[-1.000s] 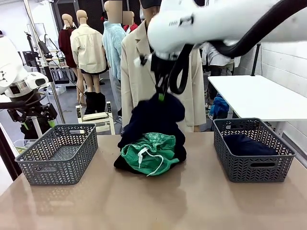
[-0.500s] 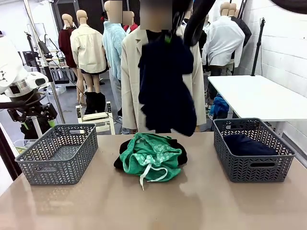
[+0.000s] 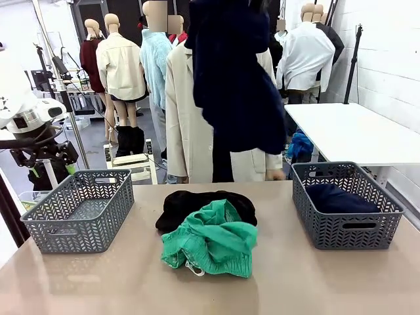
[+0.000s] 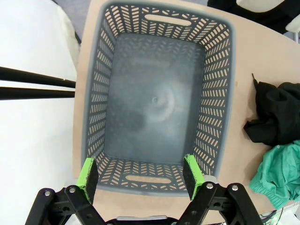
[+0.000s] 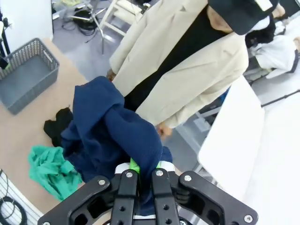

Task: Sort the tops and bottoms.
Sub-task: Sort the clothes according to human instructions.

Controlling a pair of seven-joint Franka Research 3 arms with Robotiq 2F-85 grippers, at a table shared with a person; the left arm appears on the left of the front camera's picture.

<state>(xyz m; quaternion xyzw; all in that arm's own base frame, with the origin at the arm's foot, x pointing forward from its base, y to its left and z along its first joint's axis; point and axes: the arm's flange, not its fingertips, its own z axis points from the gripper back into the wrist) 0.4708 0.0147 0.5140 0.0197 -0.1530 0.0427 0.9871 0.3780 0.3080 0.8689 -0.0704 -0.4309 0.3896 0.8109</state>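
Observation:
The large dark navy garment (image 3: 236, 85) hangs high above the table's middle, in front of the person. My right gripper (image 5: 140, 167) is shut on its bunched top, and the navy cloth (image 5: 112, 136) drapes down below the fingers. On the table lie the bright green garment (image 3: 210, 239) and, just behind and touching it, the black garment (image 3: 197, 203). Both also show far below in the right wrist view, green (image 5: 51, 171) and black (image 5: 56, 126). My left gripper (image 4: 139, 176) is open above the empty left basket (image 4: 211, 93), with nothing between its pads.
A grey basket (image 3: 79, 210) stands at the table's left. A matching basket (image 3: 344, 230) at the right holds a dark blue cloth (image 3: 338, 197). A person in a beige blazer (image 3: 187, 118) stands at the far edge. A white table (image 3: 354, 131) lies behind right.
My right gripper has carried the navy garment up off the pile and a little to the right. The green garment slid forward and the black one is uncovered. The left arm has stayed still.

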